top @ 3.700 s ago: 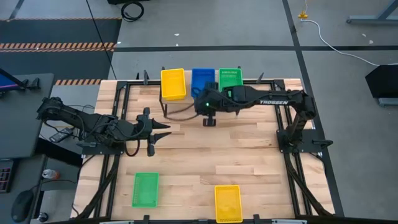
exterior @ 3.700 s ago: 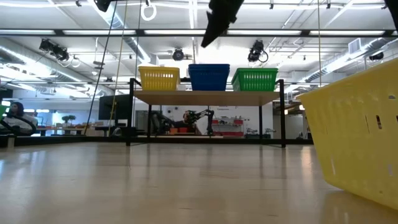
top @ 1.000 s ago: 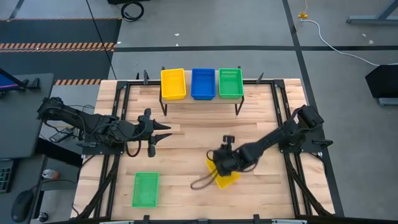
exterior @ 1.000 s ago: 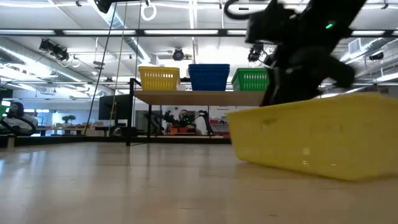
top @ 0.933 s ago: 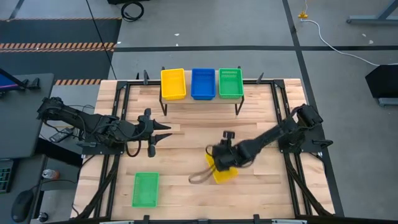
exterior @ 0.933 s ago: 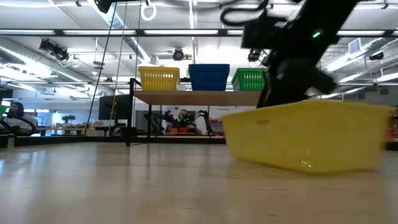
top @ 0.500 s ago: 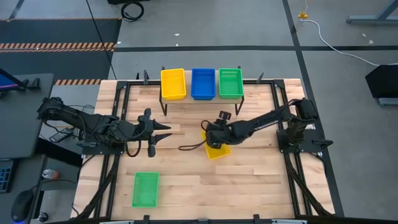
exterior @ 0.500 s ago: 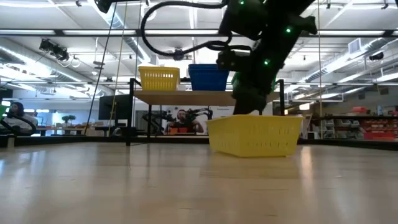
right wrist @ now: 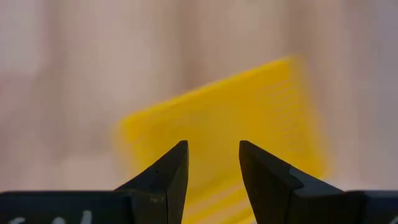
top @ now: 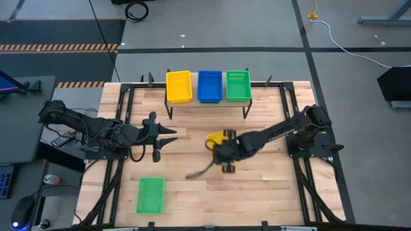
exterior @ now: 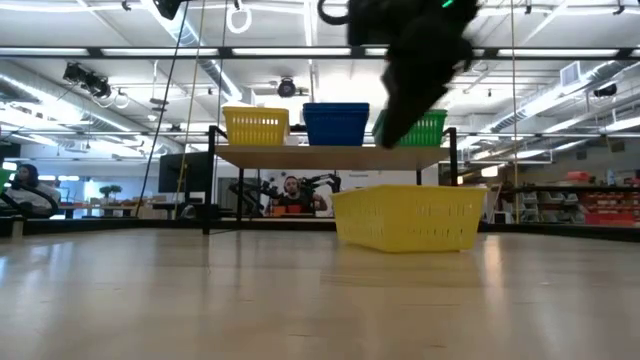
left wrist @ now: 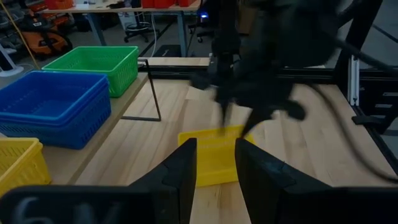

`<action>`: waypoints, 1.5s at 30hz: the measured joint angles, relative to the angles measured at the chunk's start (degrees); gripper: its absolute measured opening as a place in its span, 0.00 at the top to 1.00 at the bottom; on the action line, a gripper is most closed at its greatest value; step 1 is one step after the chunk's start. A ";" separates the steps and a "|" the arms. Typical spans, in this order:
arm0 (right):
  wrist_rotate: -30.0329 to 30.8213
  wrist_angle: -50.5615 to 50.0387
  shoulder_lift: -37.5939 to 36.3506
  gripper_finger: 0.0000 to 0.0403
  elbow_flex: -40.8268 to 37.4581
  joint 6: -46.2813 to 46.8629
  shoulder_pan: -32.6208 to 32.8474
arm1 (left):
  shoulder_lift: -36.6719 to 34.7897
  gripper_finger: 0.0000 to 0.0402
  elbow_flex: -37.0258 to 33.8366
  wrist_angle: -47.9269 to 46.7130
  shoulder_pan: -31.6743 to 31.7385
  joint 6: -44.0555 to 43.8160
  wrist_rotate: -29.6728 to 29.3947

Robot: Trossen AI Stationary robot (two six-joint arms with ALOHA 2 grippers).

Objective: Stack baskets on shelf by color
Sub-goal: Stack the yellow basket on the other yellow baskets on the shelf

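A yellow basket (exterior: 410,218) stands flat on its bottom near the middle of the table; in the high view only its corner (top: 215,136) shows past my right arm. My right gripper (right wrist: 212,146) hangs open above it, clear of its rim (exterior: 388,138). My left gripper (top: 169,136) waits open at the table's left, level, pointing toward the basket (left wrist: 211,155). The shelf (exterior: 330,156) at the far edge carries a yellow basket, a blue basket stack and a green basket (top: 237,85). A single green basket (top: 150,195) lies at the near left.
The shelf's thin black legs (exterior: 208,190) stand on the table just beyond the yellow basket. A black frame (top: 122,122) runs along the table's sides. A loose cable (top: 199,172) hangs from my right arm over the table's middle.
My right gripper has brought the yellow basket from the near right toward the table's middle and far edge. In the last half second the gripper has risen off the basket, which stays where it is.
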 joint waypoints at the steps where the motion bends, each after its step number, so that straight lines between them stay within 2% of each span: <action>1: -2.69 -1.41 0.00 0.63 0.02 0.90 1.04 | 0.00 0.71 0.00 -0.02 0.02 -0.02 0.04; 3: -6.59 -3.59 0.00 0.63 -0.39 2.66 3.15 | 0.00 0.71 0.00 0.00 0.02 -0.02 0.04; 5: -7.99 -5.41 -0.02 0.63 -1.64 4.07 5.28 | 0.00 0.71 0.00 0.00 0.01 -0.19 0.05; 14: -2.37 -8.96 -0.02 0.63 -5.14 7.86 10.16 | 0.24 0.71 0.00 0.25 0.02 -1.01 0.43; 20: -2.53 -15.18 -0.02 0.63 -5.21 12.26 12.08 | 3.79 0.71 0.02 8.43 0.00 -0.38 3.29; 26: -2.54 -24.59 -1.10 0.63 -5.23 21.04 16.64 | 12.28 0.71 0.22 23.44 0.00 5.73 8.70; 29: -2.26 -27.92 -3.19 0.63 -5.23 26.31 19.84 | 17.48 0.71 2.03 27.28 0.00 7.97 10.98; 38: 0.59 -34.36 -12.56 0.63 -5.23 48.40 31.43 | 34.63 0.71 16.57 23.39 0.02 9.09 15.41; 45: 0.49 -37.60 -14.66 0.63 -5.21 66.58 41.37 | 48.43 0.71 29.46 15.44 1.10 9.07 15.60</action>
